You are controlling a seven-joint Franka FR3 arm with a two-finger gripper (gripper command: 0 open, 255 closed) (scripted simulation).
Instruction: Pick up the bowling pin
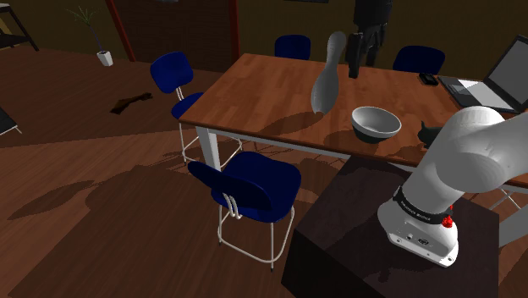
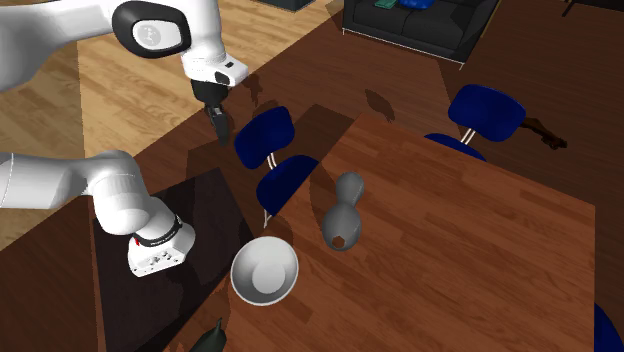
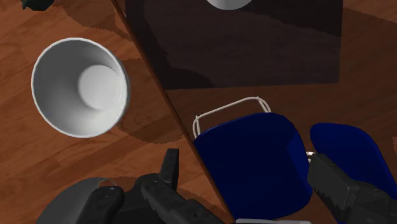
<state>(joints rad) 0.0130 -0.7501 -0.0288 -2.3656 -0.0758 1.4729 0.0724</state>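
The grey bowling pin [image 1: 326,78] stands upright on the wooden table [image 1: 279,89], near the white bowl [image 1: 375,124] and apart from it. The black gripper [image 1: 353,63] hangs high above the table, level with the pin's head and just beside it in the shoulder view. Its fingers [image 3: 337,184] are spread apart and clasp nothing. In the wrist view a blue chair [image 3: 251,162] far below shows between them, and the pin's grey body [image 3: 76,202] lies outside one finger, not between the two.
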